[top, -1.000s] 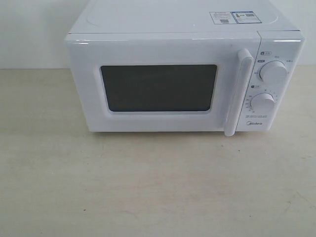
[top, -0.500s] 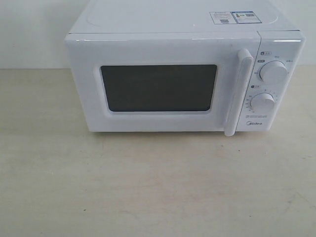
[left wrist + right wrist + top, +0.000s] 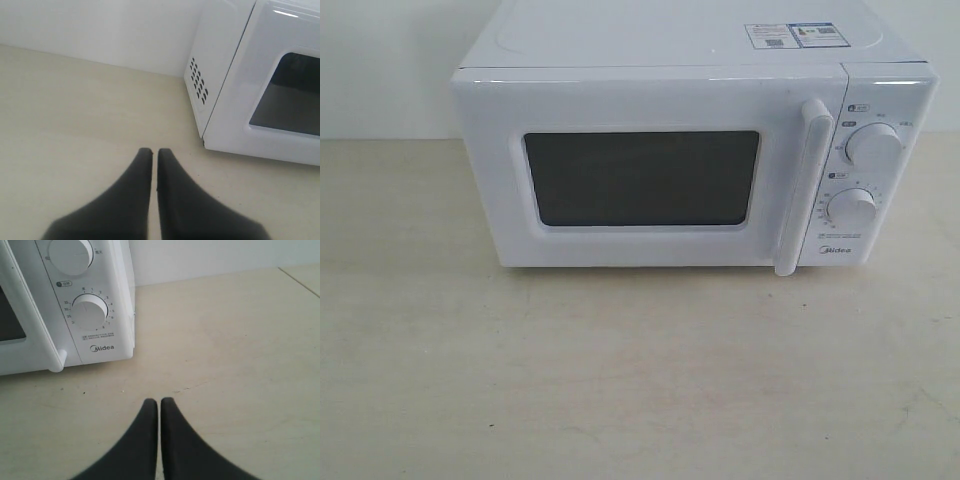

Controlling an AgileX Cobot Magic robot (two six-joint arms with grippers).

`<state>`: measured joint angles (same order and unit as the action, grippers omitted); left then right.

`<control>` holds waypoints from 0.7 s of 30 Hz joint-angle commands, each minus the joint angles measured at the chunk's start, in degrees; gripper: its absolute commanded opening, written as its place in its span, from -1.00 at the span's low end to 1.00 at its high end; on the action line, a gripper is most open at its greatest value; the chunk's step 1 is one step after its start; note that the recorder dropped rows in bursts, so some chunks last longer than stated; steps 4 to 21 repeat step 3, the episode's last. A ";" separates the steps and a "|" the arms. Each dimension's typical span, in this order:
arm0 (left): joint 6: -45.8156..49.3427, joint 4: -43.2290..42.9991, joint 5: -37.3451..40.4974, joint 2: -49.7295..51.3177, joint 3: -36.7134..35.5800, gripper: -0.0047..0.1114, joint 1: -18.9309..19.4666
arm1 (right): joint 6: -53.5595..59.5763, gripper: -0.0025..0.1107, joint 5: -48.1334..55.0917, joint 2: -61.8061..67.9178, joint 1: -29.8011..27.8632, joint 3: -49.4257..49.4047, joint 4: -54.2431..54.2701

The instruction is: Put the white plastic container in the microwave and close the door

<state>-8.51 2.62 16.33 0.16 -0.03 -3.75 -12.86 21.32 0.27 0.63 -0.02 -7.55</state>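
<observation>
Two grippers, both clenched on nothing: left gripper has its fingers pressed tip to tip over bare table, just near-left of the microwave, by the vent holes on its left wall. Right gripper is pinched the same way, near-right of the lower dial. Neither shows in the exterior view.

The door is flush shut. The white plastic container is in none of the three views: not on the visible table, and the window is too dark to see behind. So I can't tell whether it sits inside or off-frame.

My read: if it's inside, the job is done and the arms just park. If not, the step in hand is opening the door. For that:
- The handle runs down the door's right edge, so the hinge is likely on the left. The right gripper takes it.
- Spread the fingers first, then close around the handle mid-height, not at the ends.
- Pull toward the near side on an arc about the left edge, not straight out, or the whole box likely skids on the table.
- The left gripper sits roughly where the door sweeps. Clear it further left beforehand.
- Open wide enough for a level, two-sided entry of the container.
</observation>
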 commanded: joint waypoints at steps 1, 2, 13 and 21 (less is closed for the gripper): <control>-0.07 0.57 -0.01 -0.16 0.03 -0.84 0.14 | -0.12 -0.96 -0.26 -0.27 -0.34 0.02 -0.45; -0.07 0.57 -0.01 -0.16 0.03 -0.84 0.14 | -0.12 -0.96 -0.26 -0.27 -0.34 0.02 -0.45; -0.07 0.57 -0.01 -0.16 0.03 -0.84 0.14 | -0.12 -0.96 -0.26 -0.27 -0.34 0.02 -0.45; -0.07 0.57 -0.01 -0.16 0.03 -0.84 0.14 | -0.12 -0.96 -0.26 -0.27 -0.34 0.02 -0.45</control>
